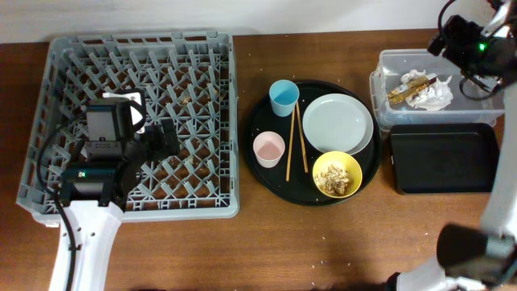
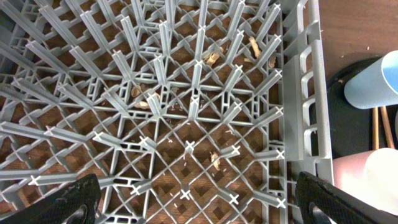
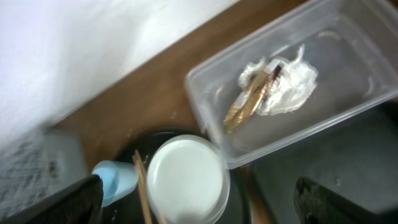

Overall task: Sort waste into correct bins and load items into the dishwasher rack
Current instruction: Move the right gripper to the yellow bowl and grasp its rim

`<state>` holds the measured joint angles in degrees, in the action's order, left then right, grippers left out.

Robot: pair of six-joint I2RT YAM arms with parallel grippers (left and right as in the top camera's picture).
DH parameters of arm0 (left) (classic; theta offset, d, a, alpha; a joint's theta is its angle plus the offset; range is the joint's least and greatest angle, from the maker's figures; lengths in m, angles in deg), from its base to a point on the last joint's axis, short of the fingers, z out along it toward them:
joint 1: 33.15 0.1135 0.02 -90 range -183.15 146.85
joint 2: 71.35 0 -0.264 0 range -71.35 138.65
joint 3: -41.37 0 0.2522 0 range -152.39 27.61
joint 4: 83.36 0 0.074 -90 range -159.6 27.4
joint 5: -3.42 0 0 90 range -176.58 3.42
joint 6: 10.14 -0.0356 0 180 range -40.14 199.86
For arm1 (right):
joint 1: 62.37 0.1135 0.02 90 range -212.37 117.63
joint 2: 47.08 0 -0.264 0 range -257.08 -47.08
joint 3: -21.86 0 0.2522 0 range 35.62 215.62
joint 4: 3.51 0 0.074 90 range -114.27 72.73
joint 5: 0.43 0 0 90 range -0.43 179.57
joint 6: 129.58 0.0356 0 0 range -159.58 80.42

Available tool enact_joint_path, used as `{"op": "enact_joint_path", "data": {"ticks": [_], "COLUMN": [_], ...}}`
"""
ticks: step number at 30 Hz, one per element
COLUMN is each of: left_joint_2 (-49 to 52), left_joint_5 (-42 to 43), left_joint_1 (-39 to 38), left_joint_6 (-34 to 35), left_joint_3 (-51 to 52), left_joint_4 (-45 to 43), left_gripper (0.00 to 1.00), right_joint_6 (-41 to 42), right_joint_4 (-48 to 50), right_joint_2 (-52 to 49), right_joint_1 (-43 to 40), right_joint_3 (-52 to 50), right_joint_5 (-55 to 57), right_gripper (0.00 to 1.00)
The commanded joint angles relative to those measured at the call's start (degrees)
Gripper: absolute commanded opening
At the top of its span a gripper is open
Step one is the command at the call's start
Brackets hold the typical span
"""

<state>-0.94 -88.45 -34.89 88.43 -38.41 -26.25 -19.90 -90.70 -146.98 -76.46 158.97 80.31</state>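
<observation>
**Inspector:** Waste first. Where is it?

**Recorder:** Crumpled white paper napkins (image 1: 430, 97) and a gold-brown wrapper (image 1: 401, 91) lie together inside the clear rectangular plastic tub (image 1: 388, 113), with the wrapper resting against the napkins. Beige crumbly food scraps (image 1: 337, 179) sit in the yellow bowl (image 1: 318, 168). The shallow black rectangular tray (image 1: 444, 158) lies just in front of the tub.

**Inspector:** Items for loading?

**Recorder:** All are on the large round black tray (image 1: 258, 121). The bowl is at its near edge and the round white plate (image 1: 338, 123) is behind it. The small light blue cup (image 1: 283, 97) is at the far left, and the small pink-white cup (image 1: 269, 149) is nearer. The thin wooden chopsticks (image 1: 297, 139) lie between the cups and the plate. The large square grey plastic rack (image 1: 137, 38) stands to the left, with a few beige crumbs (image 2: 211, 57) lying among its pegs.

**Inspector:** Arms?

**Recorder:** The right gripper (image 3: 202, 202) hangs above the tub's far right corner, tilted down toward it. Its fingers are spread wide with nothing between them. The left arm reaches from the table's near-left edge over the rack. The left gripper (image 2: 202, 202) is well above the pegs and points toward the round tray, its fingers wide apart and empty.
</observation>
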Motion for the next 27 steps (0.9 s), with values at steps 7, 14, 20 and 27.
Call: {"op": "enact_joint_path", "data": {"ticks": [7,14,20,27], "left_joint_2": [0.0,0.0,0.0,0.0], "left_joint_5": [0.6,0.6,0.6,0.6], "left_joint_1": [0.4,0.4,0.4,0.4], "left_joint_6": [-1.0,-0.9,-1.0,-0.9], "left_joint_3": [-1.0,-1.0,-1.0,-1.0], "left_joint_4": [-0.2,-0.2,-0.2,-0.2], "left_gripper": [0.99,0.99,0.99,0.99], "right_joint_6": [-3.1,2.8,3.2,-7.5], "right_joint_4": [-14.9,3.8,20.4,26.9], "right_joint_2": [-1.0,-1.0,-1.0,-1.1], "right_joint_1": [20.7,31.5,33.9,35.5], "right_joint_3": [-8.3,-38.7,-56.3,-60.1], "right_joint_5": [1.0,0.9,0.7,1.7], "right_gripper": [0.82,0.81,0.66,0.43]}}
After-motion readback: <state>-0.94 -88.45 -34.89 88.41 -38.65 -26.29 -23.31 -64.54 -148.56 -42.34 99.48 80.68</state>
